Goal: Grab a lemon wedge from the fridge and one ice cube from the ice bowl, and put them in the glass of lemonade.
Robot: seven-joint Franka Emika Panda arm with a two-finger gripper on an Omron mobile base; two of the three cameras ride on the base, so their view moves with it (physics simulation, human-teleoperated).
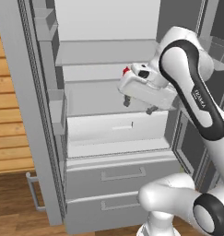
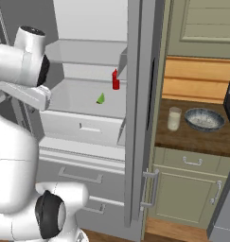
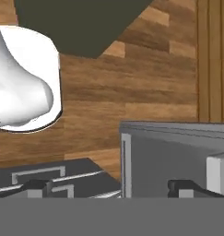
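Lemon wedge [image 2: 101, 99] on fridge [image 1: 109, 99] shelf, apart from spread, empty gripper [image 1: 138, 105].

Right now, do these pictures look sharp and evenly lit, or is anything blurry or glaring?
Left base view: flat, even light, no glare. Right base view: the lemon wedge is tiny but crisp, and the ice bowl casts little shadow. Hand view: soft, blocky edges on the fridge.

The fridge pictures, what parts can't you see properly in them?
- Tiny yellow-green lemon wedge on the tall grey fridge shelf: too small in the right base view to make out its shape.
- Small red bottle: mostly hidden behind the white hand in the left base view.
- Wide grey-blue ice bowl: its whitish contents are too small to tell single cubes apart.
- Open gripper: hidden behind the robot's arm in the right base view.
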